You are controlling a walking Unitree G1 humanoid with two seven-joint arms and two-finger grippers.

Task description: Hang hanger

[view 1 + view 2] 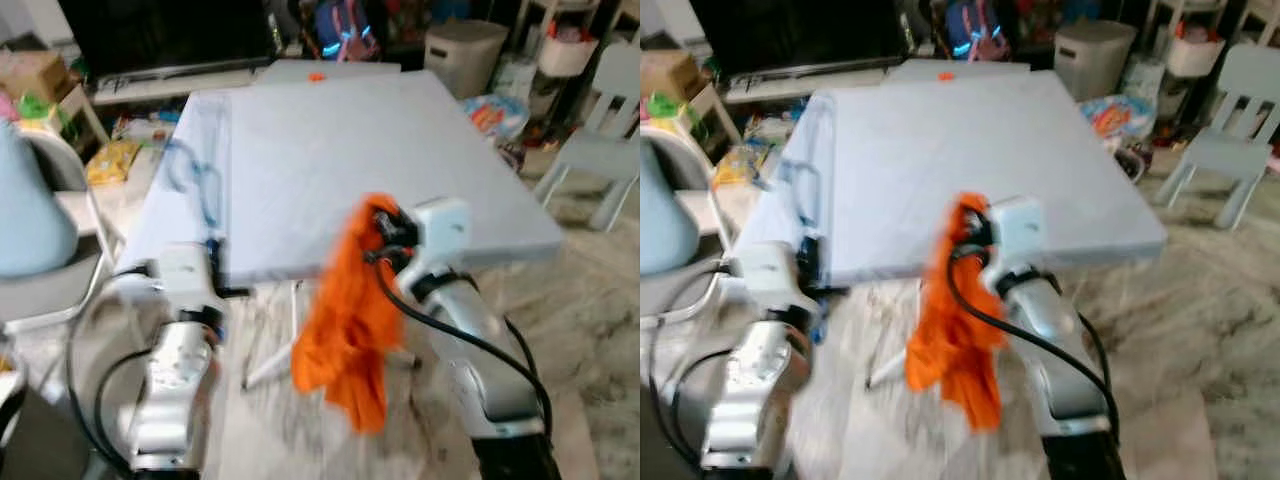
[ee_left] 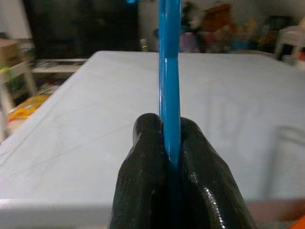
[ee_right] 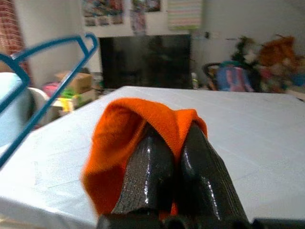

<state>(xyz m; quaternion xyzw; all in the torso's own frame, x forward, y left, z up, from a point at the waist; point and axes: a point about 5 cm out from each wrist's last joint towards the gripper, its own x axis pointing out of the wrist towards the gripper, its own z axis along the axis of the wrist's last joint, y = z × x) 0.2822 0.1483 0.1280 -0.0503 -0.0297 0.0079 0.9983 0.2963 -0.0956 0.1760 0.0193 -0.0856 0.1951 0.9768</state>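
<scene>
The left gripper (image 2: 170,138) was clamped tight on a blue hanger (image 2: 169,71), held at the table's (image 1: 400,140) near left corner, the hanger reaching up over the tabletop. The right gripper (image 3: 174,138) had its fingers pressed together on an orange cloth (image 1: 345,310), which drooped below the table's near edge. A white chair (image 1: 610,150) stood off the table's right side.

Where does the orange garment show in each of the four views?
Left eye: orange garment hangs from the right gripper, lower centre.
Right eye: lower centre.
Left wrist: sliver, bottom right corner.
Right wrist: draped over fingers.
Shared landmark: pale blue table.
</scene>
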